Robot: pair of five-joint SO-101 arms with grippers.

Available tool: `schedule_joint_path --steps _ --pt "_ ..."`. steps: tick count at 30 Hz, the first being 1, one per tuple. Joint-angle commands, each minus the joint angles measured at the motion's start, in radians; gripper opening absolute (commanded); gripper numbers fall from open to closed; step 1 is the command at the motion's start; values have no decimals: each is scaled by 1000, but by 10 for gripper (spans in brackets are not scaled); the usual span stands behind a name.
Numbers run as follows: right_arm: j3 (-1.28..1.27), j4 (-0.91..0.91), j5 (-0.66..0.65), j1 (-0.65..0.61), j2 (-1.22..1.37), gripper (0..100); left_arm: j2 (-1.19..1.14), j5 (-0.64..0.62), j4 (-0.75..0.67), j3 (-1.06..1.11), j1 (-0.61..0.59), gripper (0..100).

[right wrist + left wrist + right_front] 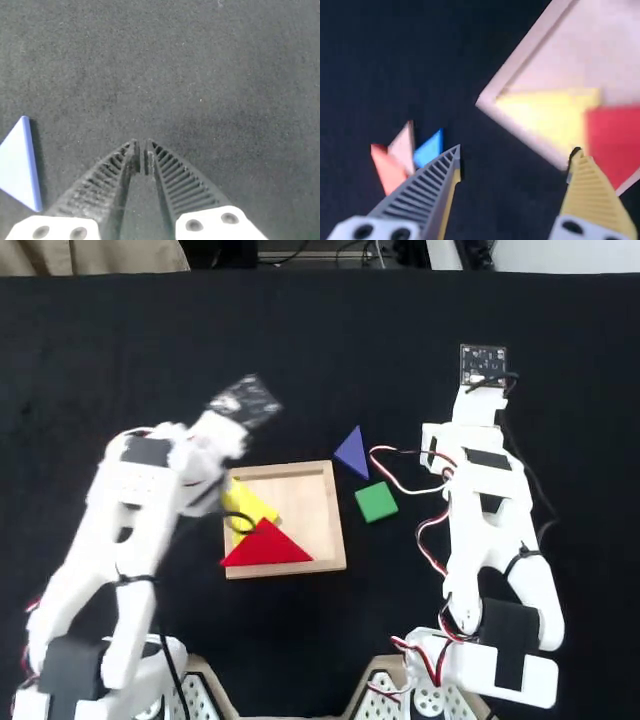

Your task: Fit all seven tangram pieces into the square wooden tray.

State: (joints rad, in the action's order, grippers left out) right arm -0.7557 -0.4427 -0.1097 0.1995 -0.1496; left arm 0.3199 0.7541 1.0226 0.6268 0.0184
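Black cloth (320, 350): tray (312, 502) w/ yellow pc (246, 502), red pc (266, 546); L gripper (515, 151) spread.

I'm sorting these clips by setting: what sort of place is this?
Probably a robotics lab bench: a left arm and a right arm stand side by side on a black cloth, with a wooden tray and a green square between them.

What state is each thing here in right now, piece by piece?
Tray, partly filled.
Yellow triangle, in tray.
Red triangle, in tray.
Purple triangle, outside, on cloth.
Green square, outside, on cloth.
Orange piece, outside tray.
Blue piece, outside tray.
Left gripper, open, empty.
Right gripper, shut, empty.
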Motion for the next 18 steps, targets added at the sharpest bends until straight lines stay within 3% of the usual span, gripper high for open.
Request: schedule_joint_path --steps 1,7,18 --pt "7 15 6 -2 -39 32 48 35 -31 91 -53 332" --pt "5 15 6 0 -39 32 49 -54 -213 252 65 332" --pt "5 15 6 3 -41 32 49 -173 -216 252 193 332"
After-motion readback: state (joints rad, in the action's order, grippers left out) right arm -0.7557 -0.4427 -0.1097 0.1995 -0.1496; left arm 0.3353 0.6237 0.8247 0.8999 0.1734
